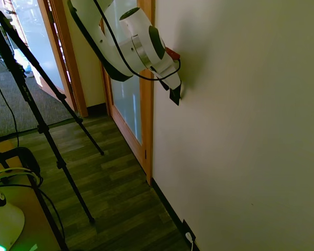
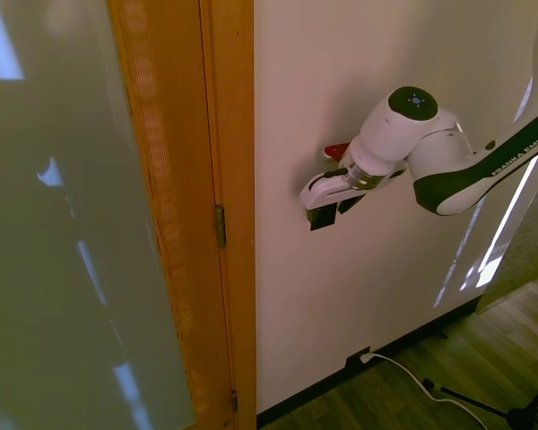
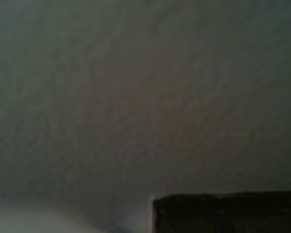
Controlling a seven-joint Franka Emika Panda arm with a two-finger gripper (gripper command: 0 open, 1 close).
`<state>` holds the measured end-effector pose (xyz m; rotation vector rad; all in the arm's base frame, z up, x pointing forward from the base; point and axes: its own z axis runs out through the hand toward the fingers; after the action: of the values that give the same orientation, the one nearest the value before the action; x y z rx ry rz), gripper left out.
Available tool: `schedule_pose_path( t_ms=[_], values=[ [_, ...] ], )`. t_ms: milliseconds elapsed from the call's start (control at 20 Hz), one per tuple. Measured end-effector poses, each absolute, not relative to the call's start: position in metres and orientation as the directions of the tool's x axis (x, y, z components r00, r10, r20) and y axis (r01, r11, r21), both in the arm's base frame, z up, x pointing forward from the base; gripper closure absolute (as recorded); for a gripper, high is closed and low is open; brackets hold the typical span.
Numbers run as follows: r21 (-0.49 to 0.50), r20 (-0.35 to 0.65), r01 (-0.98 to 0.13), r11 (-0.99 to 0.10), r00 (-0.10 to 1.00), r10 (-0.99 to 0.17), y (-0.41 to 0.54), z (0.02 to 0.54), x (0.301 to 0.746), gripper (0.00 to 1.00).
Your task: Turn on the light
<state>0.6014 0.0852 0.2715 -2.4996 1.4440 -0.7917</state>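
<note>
No light switch can be made out on the cream wall, and the dark piece below the white hand is my gripper's finger. In the second exterior view the finger (image 2: 323,218) peeks out the same way. My gripper (image 1: 177,90) (image 2: 317,206) is at the wall. The wrist view is blurred wall from very close, with a dark edge of my gripper's finger in one corner. No lamp is in view.
A wooden door frame (image 1: 146,104) (image 2: 229,215) with a frosted glass door stands just beside the gripper. A low dark outlet with a white plug (image 1: 188,234) (image 2: 362,357) sits at the baseboard. Dark wood floor (image 1: 110,183) lies below.
</note>
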Motion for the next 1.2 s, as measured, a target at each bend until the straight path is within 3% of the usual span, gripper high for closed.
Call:
schedule_pose_path(
  t_ms=[1200],
  values=[
    [-0.360, 0.354, -0.776, -0.517, 0.399, -0.846, 0.0850, 0.2729, 0.6018, 1.00]
  ],
)
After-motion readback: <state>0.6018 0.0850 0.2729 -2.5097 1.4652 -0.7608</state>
